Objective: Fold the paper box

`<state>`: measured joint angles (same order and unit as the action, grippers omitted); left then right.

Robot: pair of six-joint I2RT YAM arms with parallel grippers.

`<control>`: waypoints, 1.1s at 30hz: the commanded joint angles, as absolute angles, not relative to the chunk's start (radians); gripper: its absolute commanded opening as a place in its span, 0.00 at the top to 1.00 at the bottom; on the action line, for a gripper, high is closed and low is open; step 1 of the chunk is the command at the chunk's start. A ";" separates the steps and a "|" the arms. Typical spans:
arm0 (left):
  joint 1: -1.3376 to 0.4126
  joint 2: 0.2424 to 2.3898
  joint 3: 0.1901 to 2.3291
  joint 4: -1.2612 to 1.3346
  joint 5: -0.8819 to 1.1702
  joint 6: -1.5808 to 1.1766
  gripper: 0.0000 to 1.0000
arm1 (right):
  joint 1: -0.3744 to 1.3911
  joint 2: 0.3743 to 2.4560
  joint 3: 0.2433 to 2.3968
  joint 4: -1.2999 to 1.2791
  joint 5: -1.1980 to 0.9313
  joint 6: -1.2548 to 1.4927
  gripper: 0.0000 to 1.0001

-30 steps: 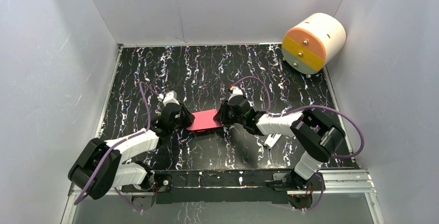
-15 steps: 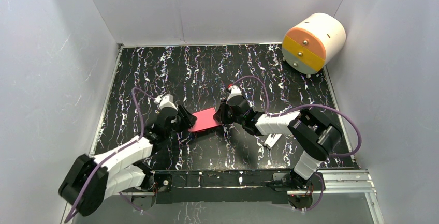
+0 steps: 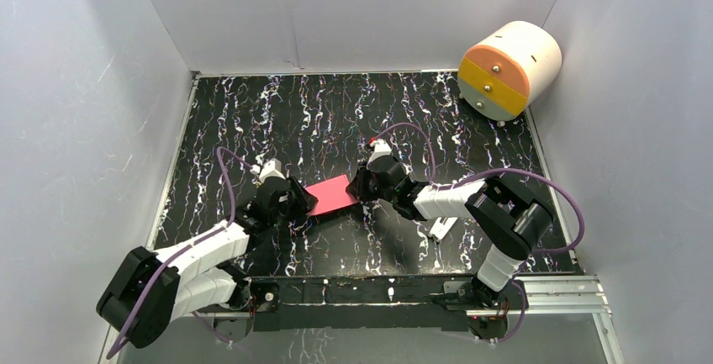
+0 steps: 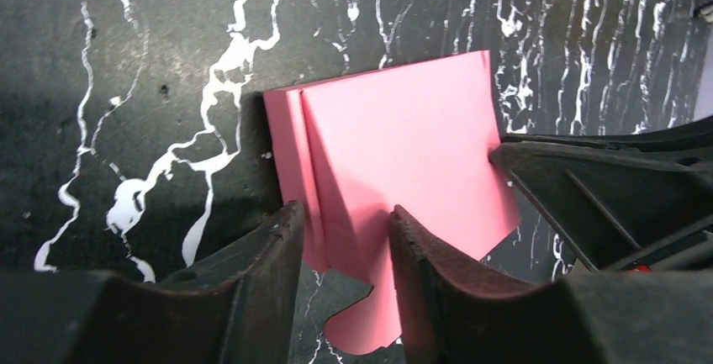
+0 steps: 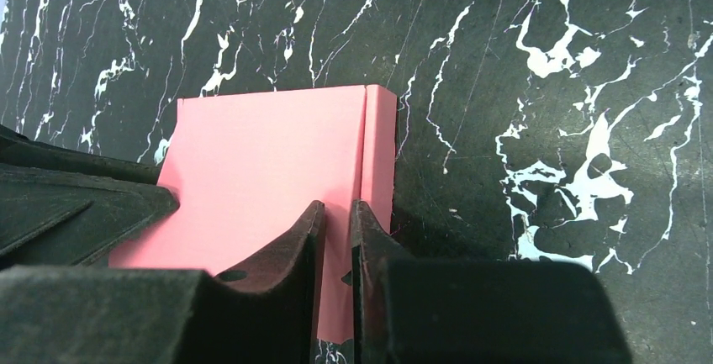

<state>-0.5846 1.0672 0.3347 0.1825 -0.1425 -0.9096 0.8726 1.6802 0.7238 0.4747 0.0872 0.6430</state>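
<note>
Though both end flaps are creased, we judge the pink-red thin-card paper box [image 3: 330, 194] only partly folded: it lies on the black marbled table [image 3: 336, 112], our right gripper [image 5: 336, 208] pinching one flap, our left gripper [image 4: 345, 217] parted around the other.

1. The far half of the counter [image 3: 336, 112] lies open from the left wall across to the white-and-orange cylinder [image 3: 509, 70], which fills the far right corner.
2. At mid-counter the paper box [image 3: 330, 195] is hemmed in. The left gripper [image 3: 301, 198] straddles its left edge with jaws apart, and the right gripper [image 3: 360, 189] pinches its right edge. Only the far and near sides and the top stay reachable.
3. A small white piece [image 3: 441, 228] lies beside the right forearm.
4. Walls close off three sides.
</note>
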 commanded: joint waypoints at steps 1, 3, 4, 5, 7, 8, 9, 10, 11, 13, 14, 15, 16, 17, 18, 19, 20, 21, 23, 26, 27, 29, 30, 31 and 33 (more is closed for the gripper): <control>-0.584 1.090 0.291 0.216 -0.096 -0.941 0.67 | 0.885 1.713 0.709 0.377 0.102 0.603 0.86; -0.584 1.109 0.278 0.254 -0.058 -0.962 0.77 | 0.885 1.715 0.709 0.380 0.104 0.606 0.86; -0.584 1.120 0.280 0.262 -0.044 -0.964 0.79 | 0.885 1.716 0.710 0.380 0.103 0.607 0.86; -0.584 1.129 0.286 0.262 -0.034 -0.965 0.81 | 0.885 1.717 0.712 0.378 0.103 0.609 0.86; -0.584 1.133 0.302 0.260 -0.014 -0.968 0.84 | 0.886 1.718 0.712 0.378 0.100 0.614 0.87; -0.584 1.130 0.308 0.265 -0.006 -0.971 0.85 | 0.886 1.719 0.712 0.380 0.098 0.618 0.87; -0.584 1.128 0.313 0.271 -0.001 -0.974 0.85 | 0.887 1.720 0.712 0.384 0.095 0.620 0.87; -0.584 1.128 0.315 0.277 0.000 -0.980 0.85 | 0.889 1.722 0.713 0.388 0.094 0.621 0.87; -0.584 1.131 0.317 0.279 0.000 -0.983 0.84 | 0.889 1.726 0.713 0.390 0.092 0.622 0.87; -0.584 1.146 0.320 0.261 0.000 -0.983 0.82 | 0.893 1.734 0.717 0.386 0.091 0.626 0.87; -0.585 1.150 0.321 0.248 0.000 -0.974 0.81 | 0.893 1.735 0.716 0.384 0.091 0.628 0.87; -0.584 1.148 0.322 0.231 -0.007 -0.965 0.79 | 0.893 1.734 0.713 0.381 0.094 0.631 0.88; -0.584 1.136 0.321 0.207 -0.025 -0.953 0.78 | 0.893 1.730 0.709 0.380 0.099 0.631 0.88; -0.584 1.120 0.324 0.182 -0.050 -0.932 0.77 | 0.893 1.725 0.703 0.379 0.108 0.631 0.88; -0.585 1.097 0.329 0.150 -0.075 -0.917 0.75 | 0.893 1.717 0.699 0.378 0.113 0.629 0.88; -0.585 1.073 0.338 0.119 -0.111 -0.903 0.72 | 0.893 1.707 0.697 0.376 0.114 0.623 0.88; -0.584 1.046 0.345 0.090 -0.133 -0.891 0.67 | 0.893 1.698 0.698 0.373 0.118 0.616 0.87; -0.584 1.019 0.354 0.063 -0.151 -0.882 0.65 | 0.893 1.688 0.700 0.368 0.123 0.608 0.87; -0.584 0.974 0.360 0.031 -0.175 -0.875 0.63 | 0.892 1.674 0.710 0.359 0.129 0.593 0.87; -0.584 0.944 0.351 0.026 -0.190 -0.882 0.58 | 0.893 1.666 0.718 0.363 0.124 0.585 0.87; -0.584 0.947 0.346 0.031 -0.190 -0.888 0.57 | 0.893 1.666 0.719 0.364 0.124 0.584 0.87; -0.584 0.966 0.336 0.063 -0.177 -0.898 0.56 | 0.893 1.670 0.721 0.367 0.119 0.581 0.87; -0.584 0.979 0.333 0.086 -0.170 -0.901 0.56 | 0.893 1.672 0.721 0.368 0.117 0.581 0.87; -0.584 0.994 0.331 0.108 -0.163 -0.903 0.55 | 0.893 1.676 0.721 0.368 0.116 0.581 0.87; -0.583 1.030 0.337 0.134 -0.151 -0.902 0.56 | 0.893 1.682 0.721 0.371 0.110 0.582 0.87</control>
<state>-0.5819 0.9882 0.3317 0.0948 -0.1581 -0.9012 0.8803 1.6749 0.7238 0.4629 0.1280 0.6128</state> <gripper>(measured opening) 0.444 0.127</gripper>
